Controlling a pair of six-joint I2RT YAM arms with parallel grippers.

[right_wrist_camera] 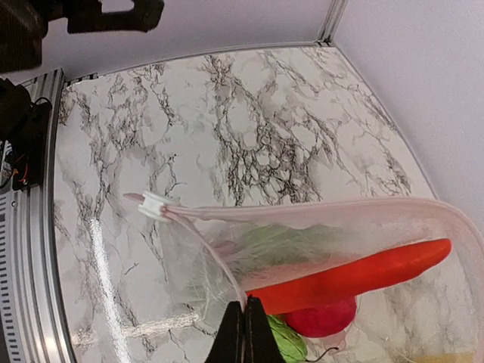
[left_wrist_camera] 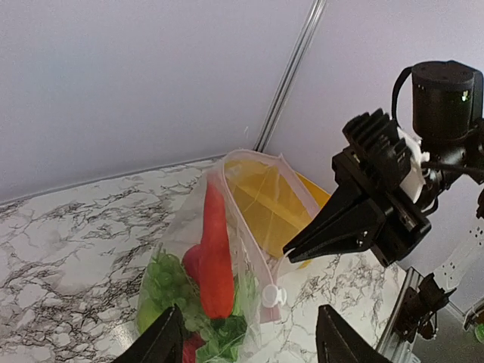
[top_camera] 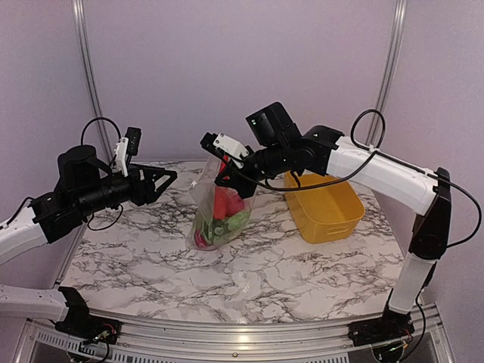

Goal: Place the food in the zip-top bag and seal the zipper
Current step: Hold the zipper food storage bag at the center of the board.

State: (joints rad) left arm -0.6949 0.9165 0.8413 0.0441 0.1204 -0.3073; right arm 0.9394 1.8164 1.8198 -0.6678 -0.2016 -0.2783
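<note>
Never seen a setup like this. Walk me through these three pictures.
Two robot arms are bolted at the near edge of a marble table. The wide picture looks down from above and behind them; the other two come from cameras on each wrist. On the table stand a yellow basket and a clear zip-top bag of toy food, including a long red-orange piece. The right gripper pinches the bag's top edge, holding it upright. The left gripper is open, holding nothing.

We see thin, clear, crinkly plastic in the zip-top bag [top_camera: 204,198], glossy food [top_camera: 224,215], a smooth marble-patterned table [top_camera: 265,276] and a smooth yellow plastic basket [top_camera: 333,221].
</note>
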